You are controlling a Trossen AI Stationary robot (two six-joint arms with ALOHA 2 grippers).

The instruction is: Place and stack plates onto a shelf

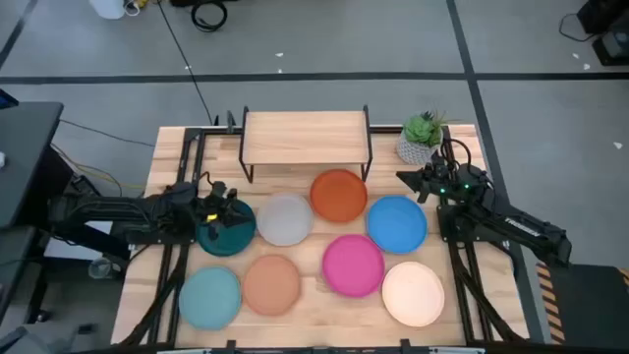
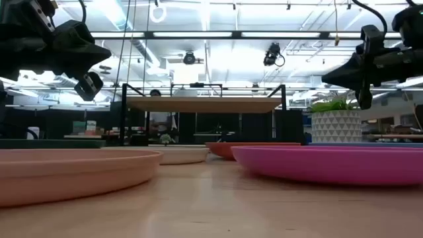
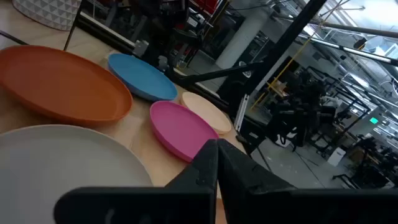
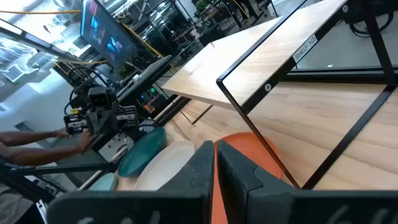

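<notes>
Eight plates lie flat on the slatted table in front of the shelf point(image 1: 305, 136): orange point(image 1: 339, 195), grey point(image 1: 285, 218), blue point(image 1: 397, 223), magenta point(image 1: 353, 265), cream point(image 1: 413, 293), tan point(image 1: 271, 283), light blue-green point(image 1: 209, 297) and dark teal point(image 1: 234, 239). The shelf stands on thin black legs at the far edge, its top bare. My left gripper point(image 1: 218, 210) hovers shut above the dark teal plate, well off the table in the low view point(image 2: 89, 86). My right gripper point(image 1: 418, 182) is shut and raised just behind the blue plate.
A potted plant point(image 1: 423, 138) in a white patterned pot stands at the far right, beside the shelf and close behind my right gripper. A person's hand point(image 4: 37, 146) shows beyond the table's left side. Bare wood lies between shelf and plates.
</notes>
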